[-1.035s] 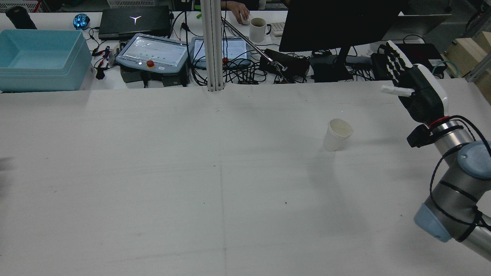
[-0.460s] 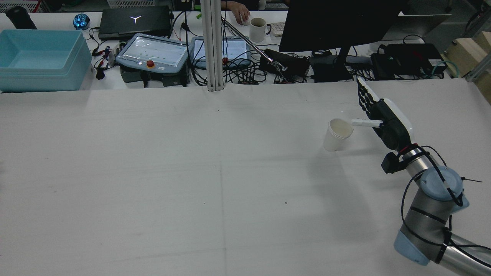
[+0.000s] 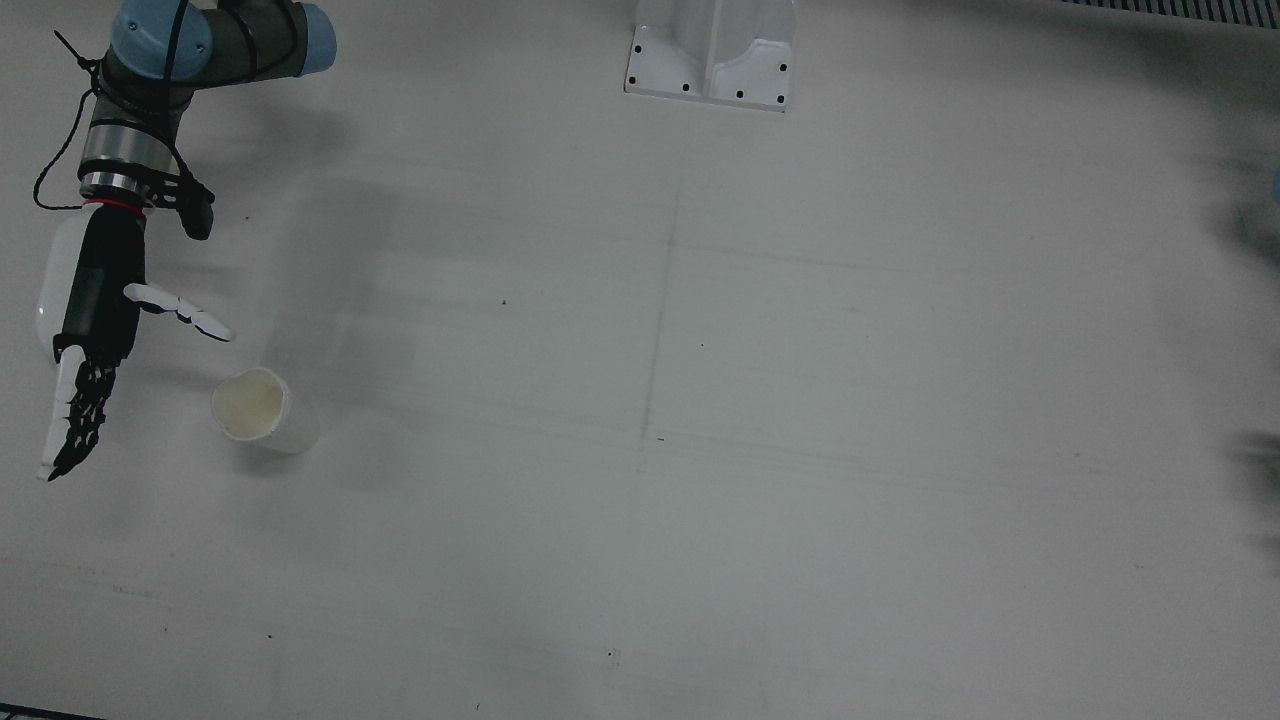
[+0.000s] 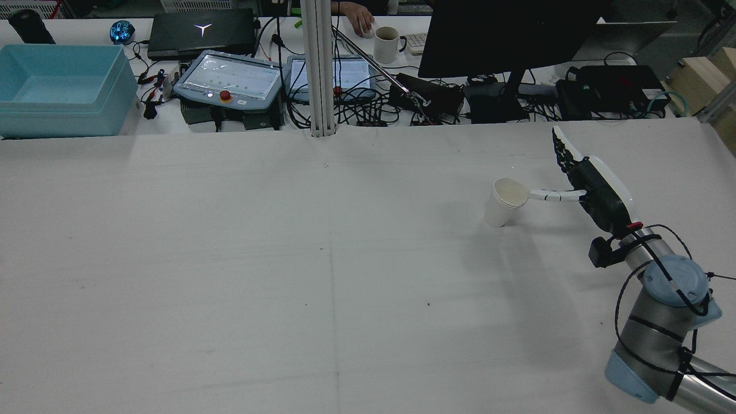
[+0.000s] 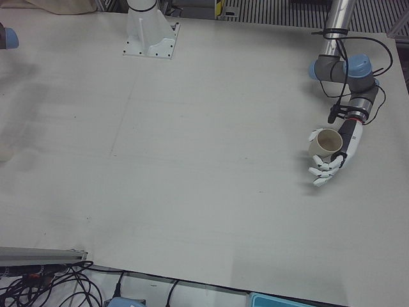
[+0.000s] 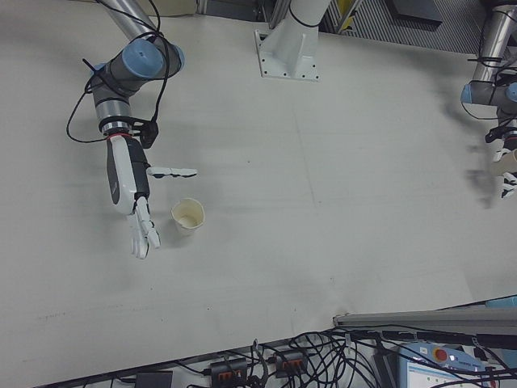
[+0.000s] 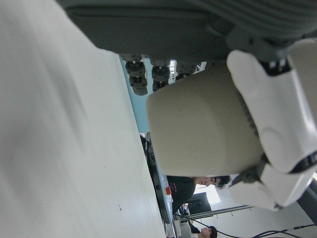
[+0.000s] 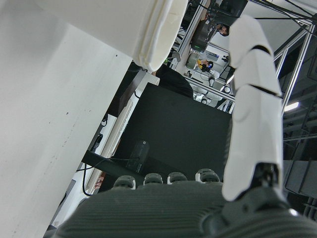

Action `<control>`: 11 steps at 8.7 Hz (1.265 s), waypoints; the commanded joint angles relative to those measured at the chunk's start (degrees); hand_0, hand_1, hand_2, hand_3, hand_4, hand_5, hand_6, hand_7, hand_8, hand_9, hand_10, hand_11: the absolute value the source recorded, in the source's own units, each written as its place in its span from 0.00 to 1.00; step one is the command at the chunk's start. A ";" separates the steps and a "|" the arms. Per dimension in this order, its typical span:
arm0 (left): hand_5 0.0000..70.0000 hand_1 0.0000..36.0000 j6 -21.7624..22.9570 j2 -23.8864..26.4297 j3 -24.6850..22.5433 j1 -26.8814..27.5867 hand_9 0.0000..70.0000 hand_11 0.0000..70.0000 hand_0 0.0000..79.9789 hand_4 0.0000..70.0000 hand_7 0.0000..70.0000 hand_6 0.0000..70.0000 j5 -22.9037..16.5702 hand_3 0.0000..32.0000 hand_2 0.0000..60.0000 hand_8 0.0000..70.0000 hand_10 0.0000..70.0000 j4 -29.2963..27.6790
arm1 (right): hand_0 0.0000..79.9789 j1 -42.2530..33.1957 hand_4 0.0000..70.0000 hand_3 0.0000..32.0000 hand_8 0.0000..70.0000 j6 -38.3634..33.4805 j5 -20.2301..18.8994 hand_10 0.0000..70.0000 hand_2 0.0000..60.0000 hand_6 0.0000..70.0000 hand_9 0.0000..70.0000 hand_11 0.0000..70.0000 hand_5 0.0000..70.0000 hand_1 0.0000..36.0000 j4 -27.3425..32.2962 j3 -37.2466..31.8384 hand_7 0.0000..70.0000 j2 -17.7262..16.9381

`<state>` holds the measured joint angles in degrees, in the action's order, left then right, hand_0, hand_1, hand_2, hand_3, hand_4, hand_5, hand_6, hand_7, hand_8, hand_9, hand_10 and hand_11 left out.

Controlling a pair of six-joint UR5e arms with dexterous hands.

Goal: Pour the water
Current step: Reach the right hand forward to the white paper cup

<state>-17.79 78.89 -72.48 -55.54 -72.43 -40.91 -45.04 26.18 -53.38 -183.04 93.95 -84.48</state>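
Observation:
A white paper cup [image 4: 505, 202] stands upright on the table's right half; it also shows in the front view [image 3: 255, 410] and the right-front view [image 6: 187, 217]. My right hand [image 4: 592, 184] is open just beside it, fingers stretched forward, thumb held out short of the cup's rim. In the right hand view the cup [image 8: 124, 29] lies beyond the thumb [image 8: 252, 99]. My left hand [image 5: 332, 160] is shut on a beige cup [image 5: 327, 143] and holds it above the table; the left hand view shows that cup [image 7: 198, 129] wrapped by the fingers. The rear view does not show the left hand.
A grey pillar [image 4: 319, 69] stands at the table's far edge. Behind it are a blue bin [image 4: 60, 89], teach pendants [image 4: 230, 77], a monitor [image 4: 506, 34], a mug [image 4: 386, 45] and cables. The white pedestal base [image 3: 710, 60] sits at the robot side.
My right hand has come down from high at the far right to beside the white cup, and its thumb is now held out short of the cup's rim. The cup has not moved.

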 commanded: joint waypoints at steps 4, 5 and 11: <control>1.00 0.55 0.21 -0.84 -0.55 -0.09 0.30 0.21 0.58 0.65 0.59 0.33 0.01 0.00 0.96 0.18 0.14 -0.14 | 0.70 3.11 0.00 0.22 0.00 5.02 0.03 0.00 0.24 0.00 0.00 0.00 0.02 0.77 0.32 -2.19 0.00 1.33; 1.00 0.54 0.21 -0.84 -0.56 -0.09 0.30 0.21 0.58 0.65 0.59 0.33 0.01 0.00 0.94 0.18 0.14 -0.05 | 0.70 3.11 0.00 0.18 0.00 4.93 0.03 0.00 0.24 0.00 0.00 0.00 0.03 0.75 0.32 -2.37 0.00 0.99; 1.00 0.54 0.21 -1.19 -0.64 -0.09 0.30 0.21 0.59 0.65 0.58 0.33 0.01 0.00 0.87 0.17 0.14 -0.14 | 0.65 3.73 0.00 0.01 0.00 4.85 0.29 0.00 0.21 0.00 0.00 0.00 0.04 0.62 1.01 -7.62 0.00 3.16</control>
<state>-17.58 77.76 -73.11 -55.65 -72.42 -41.02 -41.53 31.06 -53.15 -182.47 89.14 -83.06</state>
